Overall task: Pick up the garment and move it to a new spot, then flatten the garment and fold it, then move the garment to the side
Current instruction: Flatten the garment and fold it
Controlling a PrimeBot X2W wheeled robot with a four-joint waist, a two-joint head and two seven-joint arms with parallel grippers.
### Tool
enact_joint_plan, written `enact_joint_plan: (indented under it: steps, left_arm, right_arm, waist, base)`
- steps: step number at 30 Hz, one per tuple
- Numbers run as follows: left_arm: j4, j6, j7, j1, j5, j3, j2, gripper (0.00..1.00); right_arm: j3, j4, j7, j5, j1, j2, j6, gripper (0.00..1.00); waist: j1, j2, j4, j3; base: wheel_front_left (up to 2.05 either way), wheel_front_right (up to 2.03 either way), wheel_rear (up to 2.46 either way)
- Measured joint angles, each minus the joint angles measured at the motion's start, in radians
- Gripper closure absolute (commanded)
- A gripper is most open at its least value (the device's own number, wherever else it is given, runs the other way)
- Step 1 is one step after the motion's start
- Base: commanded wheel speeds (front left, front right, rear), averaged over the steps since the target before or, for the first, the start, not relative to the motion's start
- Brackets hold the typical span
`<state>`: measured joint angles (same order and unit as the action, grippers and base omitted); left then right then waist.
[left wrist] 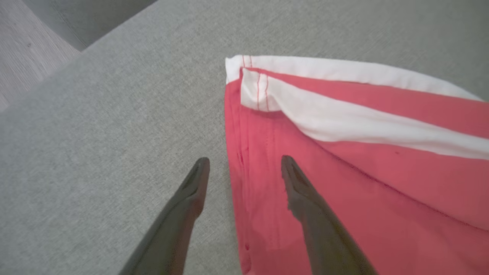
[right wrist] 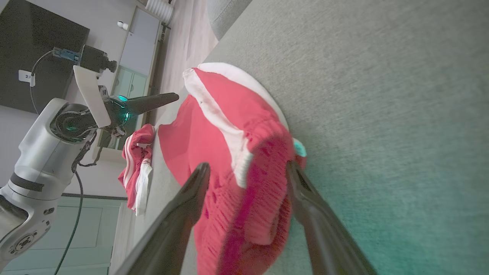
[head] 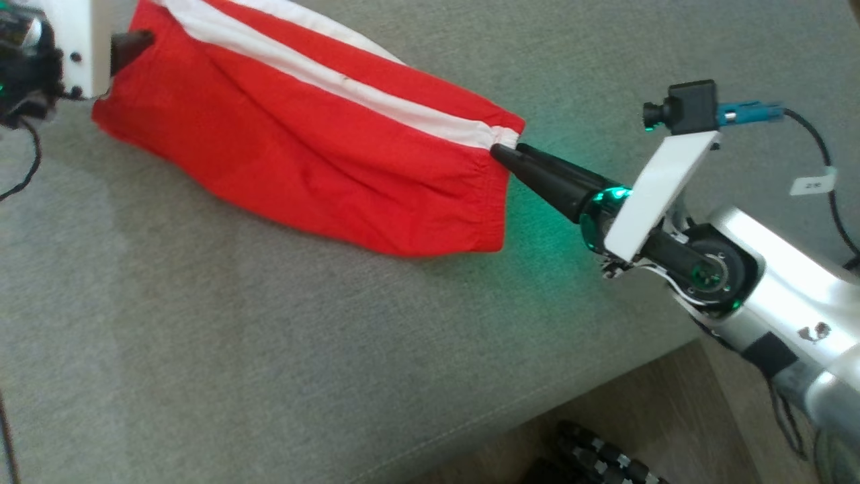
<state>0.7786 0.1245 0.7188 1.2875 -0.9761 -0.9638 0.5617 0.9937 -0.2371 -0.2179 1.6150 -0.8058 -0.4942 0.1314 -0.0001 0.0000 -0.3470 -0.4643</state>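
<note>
Garment (head: 302,134) lay spread across far grey cushion (head: 269,370), left pincer (left wrist: 244,159) and right pincer (right wrist: 247,165) wide apart at its ends, gripping nothing; moving, flattening looked done, folding and side-move left.

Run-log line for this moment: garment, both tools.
garment: red shorts on grey cushion | left tool: open over hem | right tool: open around waistband
</note>
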Motion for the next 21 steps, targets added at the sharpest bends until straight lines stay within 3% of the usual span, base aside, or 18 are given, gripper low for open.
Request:
enact_joint_plan:
  steps: [4,11,12,13,14,21]
  left_arm:
    - [0.0,0.0,0.056,0.004,0.025,-0.055,0.028,0.0]
    - [-0.004,0.005,0.112,0.037,0.007,-0.067,0.046,0.0]
    - [-0.004,0.005,0.127,0.037,-0.02,-0.063,0.047,0.53]
    - [-0.008,0.005,0.14,0.036,-0.043,-0.062,0.047,0.8]
    - [-0.016,0.005,0.157,0.033,-0.057,-0.066,0.047,1.0]
    - [-0.023,0.005,0.162,-0.017,-0.065,-0.092,0.046,1.0]
  right_arm:
    - [-0.014,0.034,-0.012,0.005,0.022,-0.045,0.0,0.0]
    - [-0.052,0.081,0.043,-0.015,0.069,-0.102,0.0,0.0]
    - [-0.062,0.091,0.055,-0.015,0.076,-0.107,0.0,0.0]
    - [-0.068,0.099,0.063,-0.013,0.087,-0.113,0.0,0.0]
    - [-0.073,0.105,0.069,-0.008,0.1,-0.119,0.0,0.0]
    - [-0.077,0.1,0.096,-0.015,0.171,-0.153,0.0,0.0]
  waist:
    - [0.0001,0.0,-0.024,-0.011]
    - [0.0,0.0,-0.067,-0.043]
    - [0.0,0.0,-0.072,-0.044]
    - [0.0001,0.0,-0.074,-0.042]
    - [0.0001,0.0,-0.074,-0.037]
    - [0.0,0.0,-0.057,0.02]
  base:
    - [0.0,0.0,0.0]
    - [0.0,0.0,0.0]
    - [0.0,0.0,0.0]
    - [0.0,0.0,0.0]
    - [0.0,0.0,0.0]
    - [0.0,0.0,0.0]
